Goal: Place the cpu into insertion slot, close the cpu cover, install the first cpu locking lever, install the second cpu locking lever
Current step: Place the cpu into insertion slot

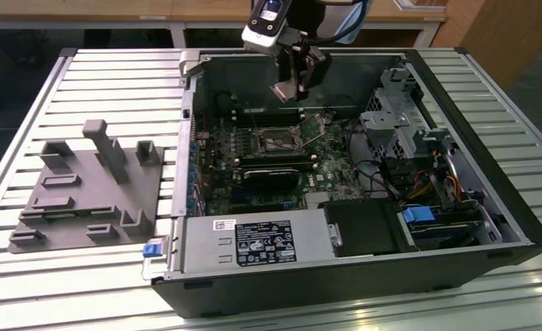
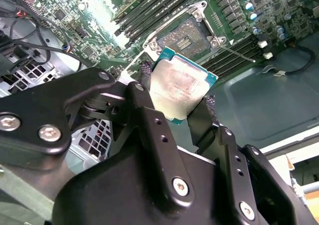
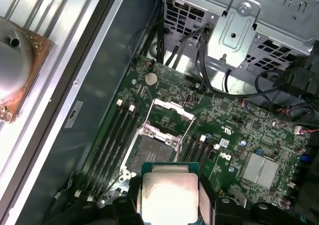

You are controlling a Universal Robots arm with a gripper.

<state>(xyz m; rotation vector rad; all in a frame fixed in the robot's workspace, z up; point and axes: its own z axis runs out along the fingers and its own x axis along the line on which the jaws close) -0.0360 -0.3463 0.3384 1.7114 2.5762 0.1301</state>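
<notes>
Gripper (image 1: 292,88) clamped on the chip (image 2: 182,85), hanging above the bare socket (image 2: 187,36).
Its fingers (image 2: 147,108) pinch two opposite edges, leaving the underside free to seat (the chip looks roughly level with the board). The socket sits below, well apart, with its cover (image 3: 174,108) swung up and a thin lever (image 2: 238,54) splayed aside, so the way down looks open. Memory slots (image 3: 113,133) flank the socket, and the case wall (image 1: 190,131) stands further out.

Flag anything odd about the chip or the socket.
The cpu, clamped in the gripper near the open insertion slot, has a blotchy, smeared patch across its metal top. Nothing else stands out.
</notes>
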